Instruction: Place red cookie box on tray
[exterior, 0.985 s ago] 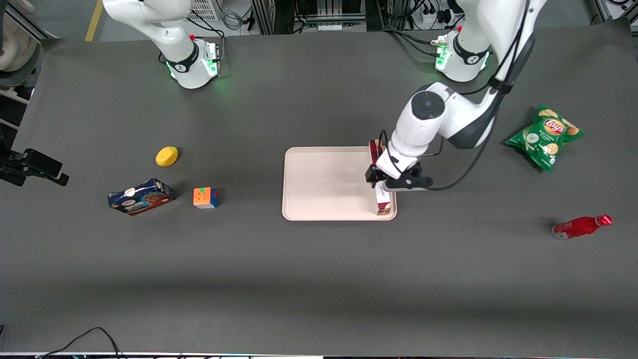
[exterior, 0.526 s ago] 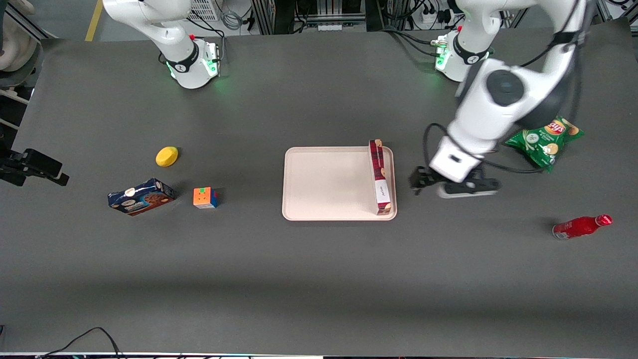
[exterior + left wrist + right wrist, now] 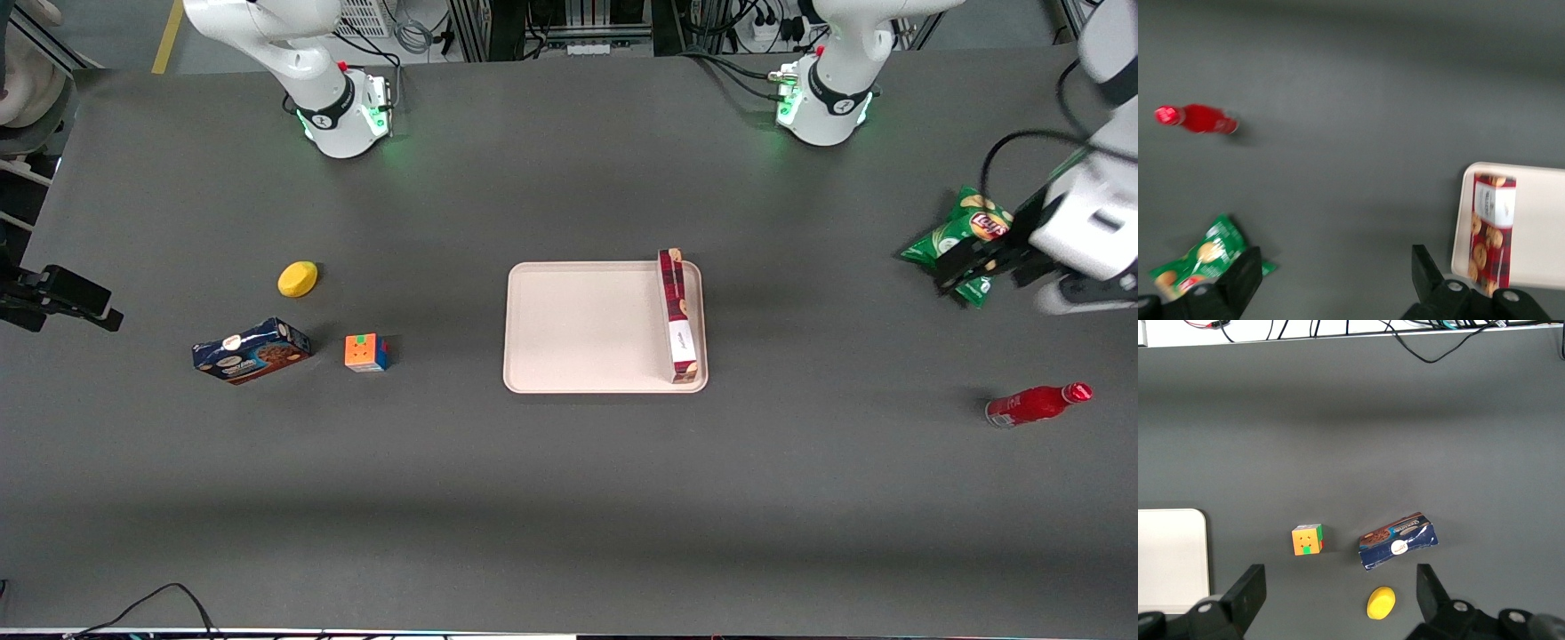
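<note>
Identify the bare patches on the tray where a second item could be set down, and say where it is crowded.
The tray is bare except along its edge toward the working arm, where the red cookie box lies. The open hand hovers above the chips bag, away from the tray.

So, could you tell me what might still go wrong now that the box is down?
The red cookie box stands on a narrow side against the tray's rim at the working arm's end, so a knock to the tray might tip it over or out. The open gripper hangs above the chip bag; dropping lower could snag it.
</note>
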